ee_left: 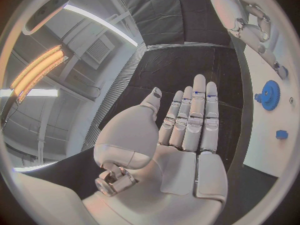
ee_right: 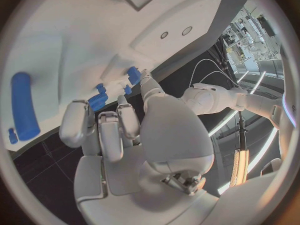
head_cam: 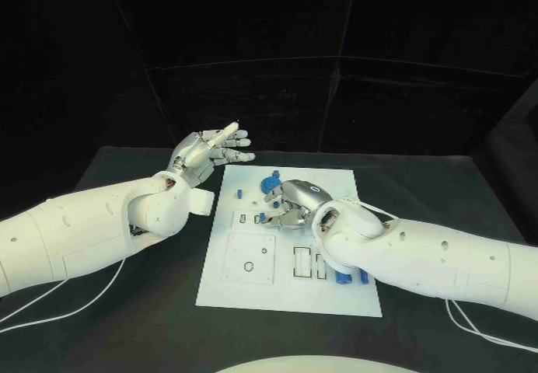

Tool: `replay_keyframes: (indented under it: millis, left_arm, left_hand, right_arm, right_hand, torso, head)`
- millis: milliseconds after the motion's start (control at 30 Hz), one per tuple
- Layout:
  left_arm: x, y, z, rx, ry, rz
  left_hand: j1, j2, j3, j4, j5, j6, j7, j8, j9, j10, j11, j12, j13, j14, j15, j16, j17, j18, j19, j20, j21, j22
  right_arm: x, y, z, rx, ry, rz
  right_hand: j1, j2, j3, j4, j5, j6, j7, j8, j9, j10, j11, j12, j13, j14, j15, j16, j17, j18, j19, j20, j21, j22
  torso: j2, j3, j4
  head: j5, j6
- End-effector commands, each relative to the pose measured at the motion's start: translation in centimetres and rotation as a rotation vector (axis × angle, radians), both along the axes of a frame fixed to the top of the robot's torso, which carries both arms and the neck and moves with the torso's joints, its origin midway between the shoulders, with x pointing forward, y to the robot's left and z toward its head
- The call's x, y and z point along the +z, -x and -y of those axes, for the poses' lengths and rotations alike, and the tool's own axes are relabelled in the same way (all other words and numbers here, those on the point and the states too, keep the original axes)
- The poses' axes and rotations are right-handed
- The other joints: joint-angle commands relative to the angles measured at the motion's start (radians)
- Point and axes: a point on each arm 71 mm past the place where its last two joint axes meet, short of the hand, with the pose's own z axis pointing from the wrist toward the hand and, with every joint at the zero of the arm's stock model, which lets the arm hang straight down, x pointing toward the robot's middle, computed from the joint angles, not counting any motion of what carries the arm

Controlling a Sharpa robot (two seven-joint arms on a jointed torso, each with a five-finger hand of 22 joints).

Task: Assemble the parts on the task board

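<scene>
the silver many-fingered right hand (head_cam: 294,205) is seen lowered onto the upper middle of the flat white rectangular task board (head_cam: 253,287), its fingers curled down among small blue plastic parts (head_cam: 264,218). in the right wrist view the hand (ee_right: 119,135) is seen with fingertips bent toward a small blue block (ee_right: 97,102), with two more small blue pieces (ee_right: 134,75) just beyond; whether a piece is actually pinched cannot be told, since the contact is hidden by the fingers.

the silver many-fingered left hand (head_cam: 208,155) is held raised above the black table (head_cam: 101,311), just off the board's upper left corner, palm up. in the left wrist view its fingers (ee_left: 194,117) are shown straight and close together, the thumb set apart, and nothing is held.

a round blue toothed gear (head_cam: 273,183) is seen on the board just beside the right hand, toward the far edge; it also appears in the left wrist view (ee_left: 269,94) with a small blue peg (ee_left: 281,134) near it. a long blue cylindrical bar (ee_right: 22,105) lies flat on the board in the right wrist view. further blue pieces (head_cam: 343,275) are found near the board's lower right, beside the white right forearm (head_cam: 426,260). rectangular recesses (head_cam: 250,257) are cut in the board's lower middle part.
</scene>
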Motion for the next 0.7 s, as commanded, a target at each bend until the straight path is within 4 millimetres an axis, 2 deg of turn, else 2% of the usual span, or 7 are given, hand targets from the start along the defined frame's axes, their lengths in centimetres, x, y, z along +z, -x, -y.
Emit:
replay_keyframes:
  millis: [33,200,367,400,467,533,700]
  left_arm:
    - [-0.2,-0.2,-0.1,-0.056,-0.048,-0.009]
    - [-1.1,-0.5,-1.0,-0.101,-0.321,-0.044]
    - [-2.0,-0.5,-1.4,-0.186,-0.676,-0.118]
    - [-2.2,-0.5,-1.4,-0.211,-0.754,-0.137]
    - [-2.3,-0.5,-1.3,-0.250,-0.889,-0.163]
    - [-2.1,-0.8,-1.1,-0.291,-1.046,-0.202]
    - [-1.7,-1.1,-0.5,-0.347,-1.267,-0.278]
  left_hand:
    - [0.003,-0.001,-0.007,0.001,-0.004,0.039,-0.020,0.012,0.005,0.058,-0.024,0.005,0.008,0.095,-0.031,0.045,0.038,0.009,0.074,-0.031,0.037,0.013]
    - [0.040,-0.039,-0.001,-0.040,-0.003,0.081,-0.065,0.020,0.008,0.184,-0.074,0.042,0.032,0.273,-0.091,0.196,0.141,0.009,0.223,-0.095,0.126,0.050]
    - [0.034,-0.065,0.013,-0.057,-0.003,0.100,-0.083,0.027,0.010,0.238,-0.096,0.057,0.060,0.282,-0.114,0.434,0.370,0.004,0.280,-0.119,0.187,0.079]
    - [0.019,-0.068,0.009,-0.048,-0.005,0.105,-0.085,0.032,0.012,0.255,-0.101,0.069,0.069,0.290,-0.117,0.517,0.465,0.005,0.290,-0.123,0.198,0.085]
    - [-0.032,-0.052,-0.003,-0.002,-0.008,0.120,-0.108,0.050,0.020,0.365,-0.126,0.155,0.119,0.331,-0.139,0.978,1.033,0.005,0.399,-0.151,0.283,0.126]
    - [-0.039,-0.057,0.000,0.032,-0.009,0.110,-0.116,0.085,0.036,0.353,-0.145,0.268,0.223,0.339,-0.158,1.173,1.281,-0.027,0.511,-0.179,0.526,0.372]
    - [-0.067,-0.054,-0.017,0.112,-0.007,0.084,-0.124,0.142,0.065,0.280,-0.143,0.381,0.340,0.328,-0.158,1.181,1.287,-0.039,0.516,-0.178,0.649,0.521]
  right_arm:
    - [1.9,0.4,0.8,0.103,-0.150,0.083]
    - [3.7,0.2,4.2,0.106,-0.241,0.002]
    - [6.0,-0.7,8.2,0.035,-0.285,-0.042]
    - [6.4,-1.0,9.1,0.010,-0.298,-0.051]
    - [6.8,-1.6,10.7,-0.043,-0.332,-0.079]
    - [7.0,-2.2,12.3,-0.101,-0.363,-0.110]
    - [7.1,-2.7,14.0,-0.158,-0.386,-0.138]
  right_hand:
    - [0.012,0.003,-0.010,0.002,-0.004,-0.009,0.002,-0.003,0.000,-0.008,0.002,-0.011,0.044,0.070,0.007,-0.012,0.110,0.008,-0.018,-0.001,-0.015,-0.025]
    - [0.044,0.019,-0.025,-0.002,0.048,0.027,-0.004,0.008,0.005,-0.033,-0.004,-0.050,0.012,0.058,0.003,-0.039,0.066,0.018,-0.045,-0.003,-0.047,-0.079]
    - [0.049,0.027,-0.034,0.000,0.065,0.033,-0.006,0.010,0.006,-0.036,-0.006,-0.056,0.005,0.056,0.001,-0.047,0.056,0.020,-0.049,-0.005,-0.055,-0.093]
    - [0.048,0.029,-0.037,0.002,0.067,0.035,-0.007,0.011,0.006,-0.036,-0.006,-0.058,0.003,0.056,0.000,-0.048,0.054,0.020,-0.050,-0.006,-0.057,-0.096]
    - [0.050,0.034,-0.043,0.003,0.083,0.040,-0.009,0.013,0.006,-0.037,-0.008,-0.059,0.001,0.056,-0.001,-0.050,0.052,0.021,-0.051,-0.007,-0.061,-0.101]
    - [0.055,0.038,-0.049,0.002,0.104,0.041,-0.010,0.013,0.006,-0.037,-0.009,-0.061,-0.002,0.056,-0.003,-0.052,0.051,0.021,-0.050,-0.009,-0.064,-0.105]
    - [0.055,0.038,-0.053,0.003,0.107,0.042,-0.010,0.013,0.006,-0.039,-0.010,-0.064,-0.005,0.056,-0.003,-0.055,0.047,0.023,-0.053,-0.009,-0.068,-0.113]
  torso:
    - [-0.001,0.0005,-0.0004]
    - [-0.014,0.0049,-0.0054]
    - [-0.029,0.0119,-0.0126]
    - [-0.031,0.0132,-0.0149]
    - [-0.037,0.0140,-0.0181]
    - [-0.041,0.0123,-0.0198]
    - [-0.046,0.0170,-0.0236]
  head:
    - [0.001,0.006]
    - [0.007,0.000]
    - [0.015,-0.008]
    - [0.016,-0.010]
    - [0.016,-0.010]
    - [0.015,-0.011]
    - [0.019,-0.015]
